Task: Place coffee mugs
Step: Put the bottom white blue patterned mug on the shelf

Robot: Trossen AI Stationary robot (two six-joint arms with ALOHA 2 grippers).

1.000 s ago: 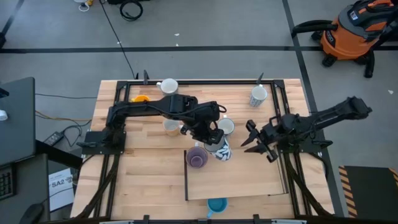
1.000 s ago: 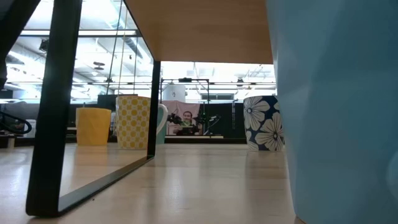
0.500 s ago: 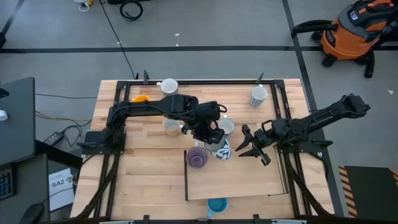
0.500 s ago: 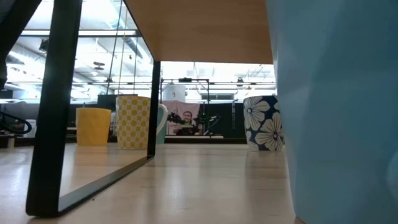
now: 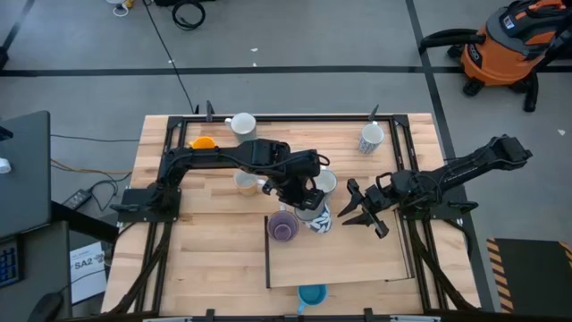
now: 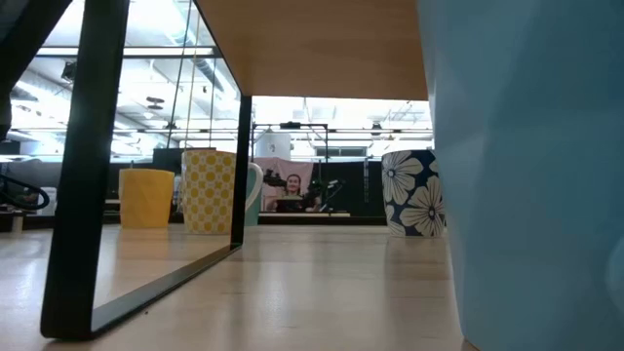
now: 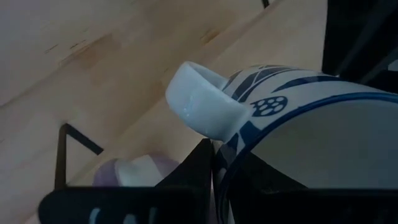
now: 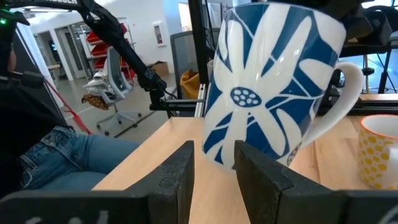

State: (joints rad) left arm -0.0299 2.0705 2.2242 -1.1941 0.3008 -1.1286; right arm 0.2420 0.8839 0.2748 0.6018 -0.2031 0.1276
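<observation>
My left gripper [image 5: 305,195] is shut on a white mug with blue flowers [image 5: 318,216], at the far edge of the raised wooden shelf [image 5: 349,255]. The right wrist view shows this mug [image 8: 273,81] large and tilted. A purple mug [image 5: 284,226] stands beside it on the shelf's far left corner. My right gripper [image 5: 356,209] hovers open just right of the flowered mug, its fingers [image 8: 184,167] level and empty. Other mugs stand on their bases: white [image 5: 243,123], orange [image 5: 204,141], cream [image 5: 248,182], white [image 5: 324,182], patterned [image 5: 371,137] and blue [image 5: 311,293]. My left gripper pinches the flowered mug's rim [image 7: 219,163] right beside the handle [image 7: 202,102], one finger inside the mug and one outside. The fingers slant down from the table's left. The mug hangs tilted below them; whether its base touches the shelf I cannot tell.
The shelf stands on a black frame [image 6: 83,195] above the tabletop, with bare board toward its near and right parts. The low view shows a yellow mug [image 6: 146,198], a dotted mug [image 6: 210,190] and a flowered mug [image 6: 409,190] on the table beyond.
My right gripper has moved a little toward the table's left, closer to the flowered mug, and then kept still, staying open.
</observation>
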